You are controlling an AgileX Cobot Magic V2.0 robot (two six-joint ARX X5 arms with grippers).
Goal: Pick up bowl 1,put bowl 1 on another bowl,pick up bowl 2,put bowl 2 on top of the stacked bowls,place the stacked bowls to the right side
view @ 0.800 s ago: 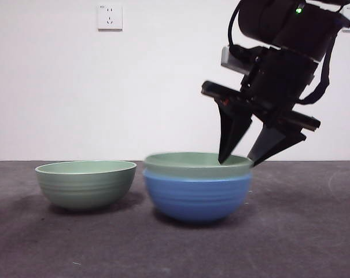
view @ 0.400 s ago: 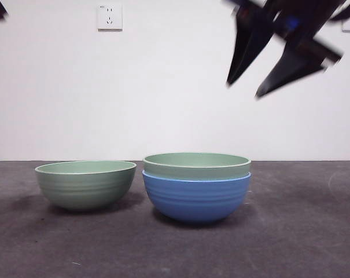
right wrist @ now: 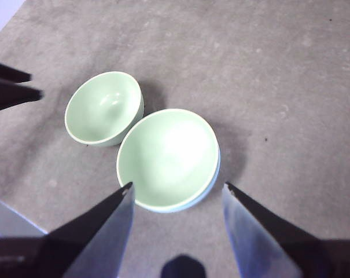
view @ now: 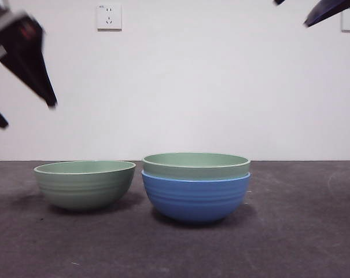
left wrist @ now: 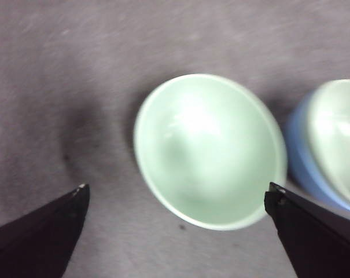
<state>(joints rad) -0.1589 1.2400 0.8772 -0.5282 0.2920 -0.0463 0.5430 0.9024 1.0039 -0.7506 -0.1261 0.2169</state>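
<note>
Since prev. frame right gripper [right wrist: 176, 194] is exiting upper right, spread; we're bringing left gripper [left wrist: 177, 194], spread, over bowl 2 [view: 85, 183] w/ rim grab next.

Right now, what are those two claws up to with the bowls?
Left gripper open, empty, above bowl 2. Right gripper open, empty, high above bowl 1, nested in the blue bowl. Nothing on bowl 2.
</note>
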